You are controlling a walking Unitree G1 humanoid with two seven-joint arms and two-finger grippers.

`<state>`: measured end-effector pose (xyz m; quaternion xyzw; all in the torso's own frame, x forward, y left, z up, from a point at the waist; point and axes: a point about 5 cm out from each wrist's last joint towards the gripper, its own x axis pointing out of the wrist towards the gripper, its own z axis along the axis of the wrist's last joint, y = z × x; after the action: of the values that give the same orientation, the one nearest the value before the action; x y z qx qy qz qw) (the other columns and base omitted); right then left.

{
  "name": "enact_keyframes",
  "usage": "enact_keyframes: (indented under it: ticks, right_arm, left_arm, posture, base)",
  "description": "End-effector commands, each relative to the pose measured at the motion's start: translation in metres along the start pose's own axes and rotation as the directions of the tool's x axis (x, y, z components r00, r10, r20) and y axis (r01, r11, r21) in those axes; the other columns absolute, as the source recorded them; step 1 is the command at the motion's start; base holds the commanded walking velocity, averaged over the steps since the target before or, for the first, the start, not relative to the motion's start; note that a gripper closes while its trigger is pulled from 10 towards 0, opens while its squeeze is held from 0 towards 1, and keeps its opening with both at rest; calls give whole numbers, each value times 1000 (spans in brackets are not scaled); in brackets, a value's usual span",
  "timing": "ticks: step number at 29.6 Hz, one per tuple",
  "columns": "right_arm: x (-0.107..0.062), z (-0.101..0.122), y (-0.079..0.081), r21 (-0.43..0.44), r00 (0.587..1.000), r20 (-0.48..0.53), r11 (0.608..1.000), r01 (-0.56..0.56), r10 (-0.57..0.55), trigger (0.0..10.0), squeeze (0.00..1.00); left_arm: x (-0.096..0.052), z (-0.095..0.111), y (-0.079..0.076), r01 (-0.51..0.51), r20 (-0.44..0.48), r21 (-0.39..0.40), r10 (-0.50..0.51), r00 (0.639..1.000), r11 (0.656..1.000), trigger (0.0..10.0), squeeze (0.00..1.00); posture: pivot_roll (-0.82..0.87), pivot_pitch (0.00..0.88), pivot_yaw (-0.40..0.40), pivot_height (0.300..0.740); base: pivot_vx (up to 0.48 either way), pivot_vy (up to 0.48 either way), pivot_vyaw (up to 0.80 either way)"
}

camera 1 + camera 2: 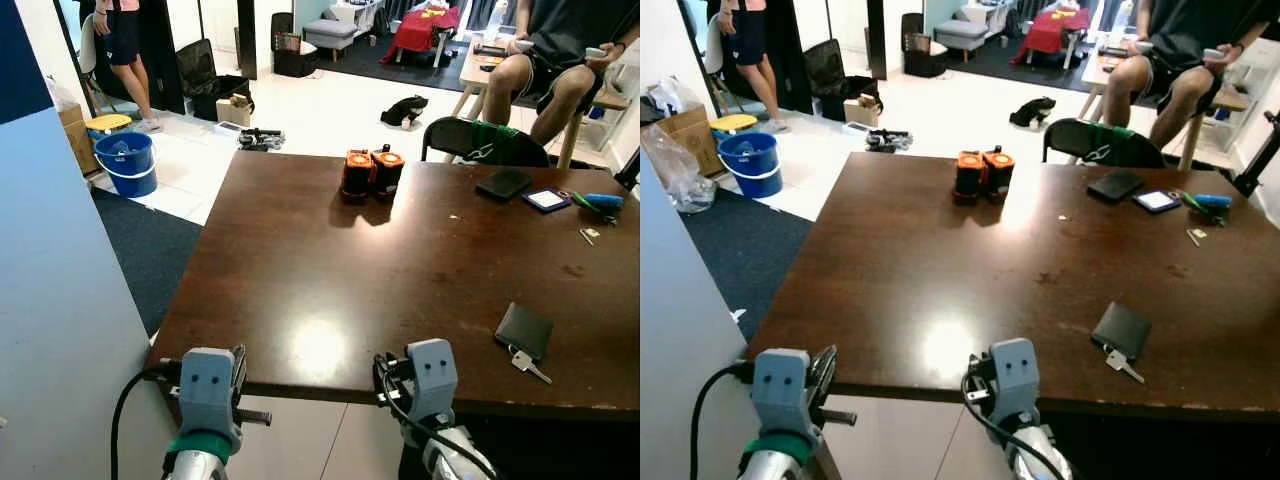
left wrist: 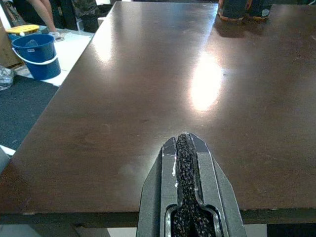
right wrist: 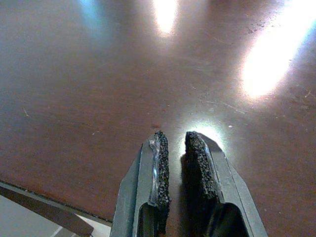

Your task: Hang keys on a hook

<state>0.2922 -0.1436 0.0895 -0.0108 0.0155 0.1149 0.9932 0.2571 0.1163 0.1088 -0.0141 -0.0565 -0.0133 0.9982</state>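
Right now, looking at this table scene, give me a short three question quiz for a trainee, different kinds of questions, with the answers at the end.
1. True or false: the key lies on the dark table beside a black wallet, on the robot's right.
2. Multiple choice: what stands near the table's far edge, about mid-width? A) a blue bucket B) two orange-and-black batteries C) a lamp
3. Fill in: the left gripper has its fingers pressed ____, while the right gripper shows a narrow gap and holds nothing.

Key
1. True.
2. B, the batteries; the blue bucket is on the floor to the left.
3. Together.
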Motion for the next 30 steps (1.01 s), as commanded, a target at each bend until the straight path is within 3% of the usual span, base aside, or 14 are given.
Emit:
enact_keyframes:
  ticks: [1,30]
  right_arm:
    - [-5,-4,0,14,1000,-11,1000,4,-4,10000,0]
    - [-5,-5,1,27,1000,-16,1000,4,-3,10000,0]
  left_arm:
    - [-4,-3,1,2,-8,-11,-2,1000,1000,10000,0]
    - [-4,-2,0,36,9,-31,-36,999,999,10000,0]
  posture:
    - [-125,109,89,740]
    - [-117,103,90,740]
  base:
    - [0,0,0]
    - [0,-324,0]
